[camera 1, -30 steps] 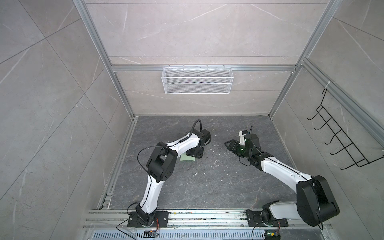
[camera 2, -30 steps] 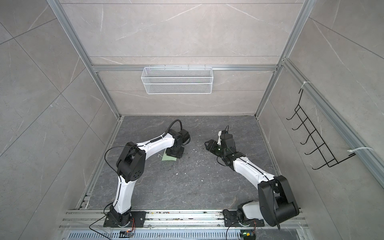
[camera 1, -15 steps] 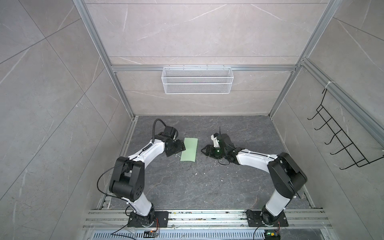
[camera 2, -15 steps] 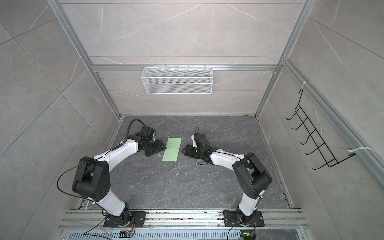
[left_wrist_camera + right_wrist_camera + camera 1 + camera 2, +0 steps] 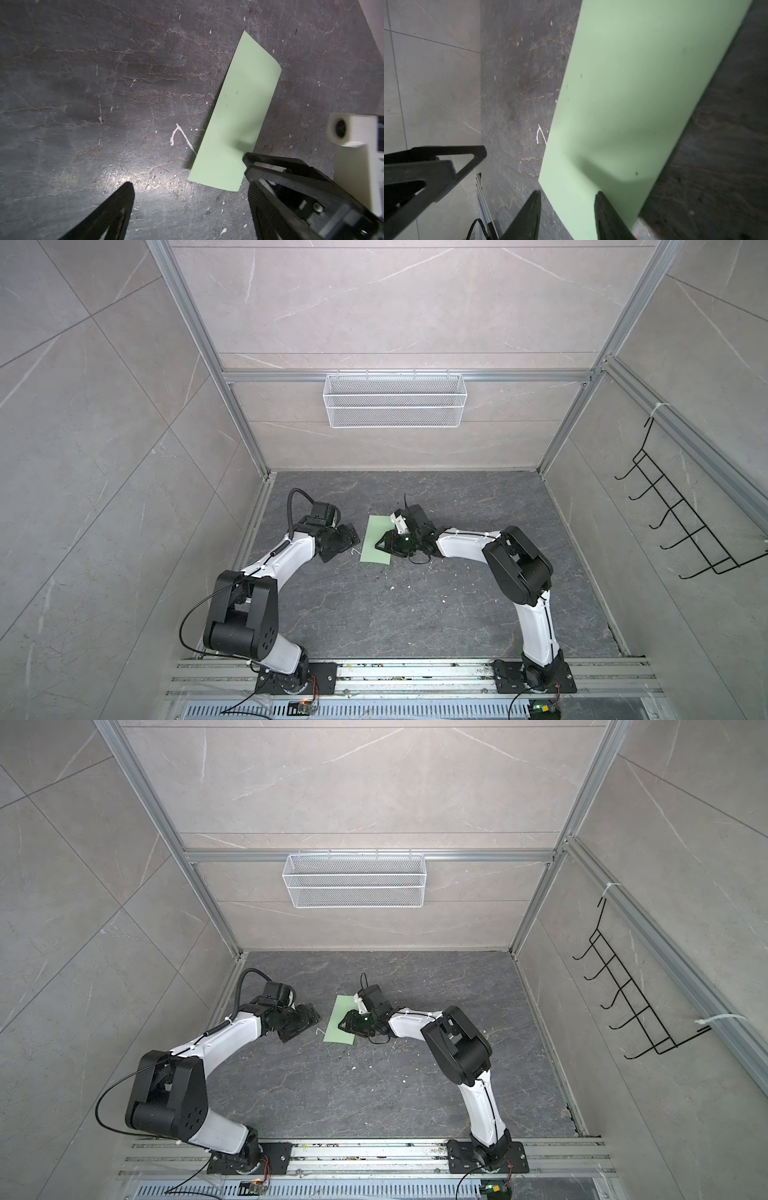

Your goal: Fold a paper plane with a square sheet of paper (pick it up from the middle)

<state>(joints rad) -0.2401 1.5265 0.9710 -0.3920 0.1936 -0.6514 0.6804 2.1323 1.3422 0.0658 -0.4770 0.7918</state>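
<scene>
Pale green against dark grey stone: the sheet of paper (image 5: 375,542) lies flat near the middle of the worktop (image 5: 415,605). It shows as a long narrow rectangle, its long edges running from the front towards the back wall in both top views. The left gripper (image 5: 347,546) sits low just to the left of it, with a strip of bare stone between them, and its jaws are spread wide with nothing in them. The right gripper (image 5: 384,545) reaches in from the other side and hangs over the paper's nearer half. Look at the right wrist view, where the right gripper (image 5: 569,205) has its jaws partly apart. One finger (image 5: 604,209) is above the green sheet (image 5: 633,104), while the other is past the short near edge, over bare stone. So they straddle that edge and are not pinching it. Whether a tip actually touches the paper I cannot tell. A small white scratch (image 5: 178,135) marks the worktop right beside the sheet's long edge. Up on the back wall hangs a white wire basket (image 5: 394,406).
</scene>
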